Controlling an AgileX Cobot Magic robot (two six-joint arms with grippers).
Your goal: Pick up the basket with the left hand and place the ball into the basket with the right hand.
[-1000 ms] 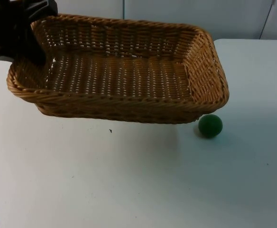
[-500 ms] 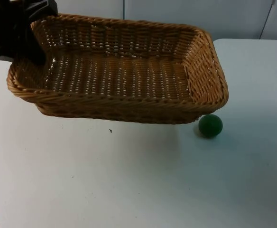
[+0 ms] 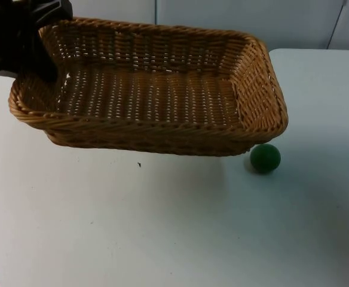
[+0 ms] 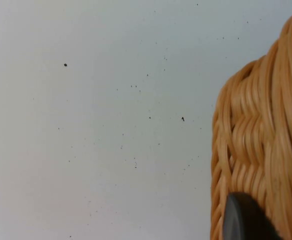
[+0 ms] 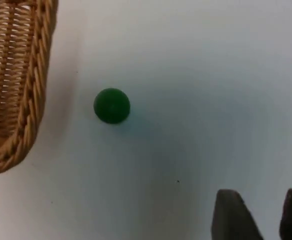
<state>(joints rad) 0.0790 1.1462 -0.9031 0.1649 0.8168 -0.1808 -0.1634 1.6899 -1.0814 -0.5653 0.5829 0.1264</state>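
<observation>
On the white counter [image 3: 162, 227], the green ball [image 3: 265, 158] lies just beside the raised basket [image 3: 156, 95], whose corner the left end effector [image 3: 34, 45] grips. The right end effector [image 5: 256, 212], fingers parted and empty, should come straight down over the ball, clear of the rim.

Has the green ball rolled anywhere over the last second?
No. The green ball sits at the same spot on the white table, just below the near right corner of the basket, exactly as before.

I am looking at a white table top [image 3: 162, 227] carrying small dark specks, meeting a grey partition wall [image 3: 222, 15] behind.
</observation>
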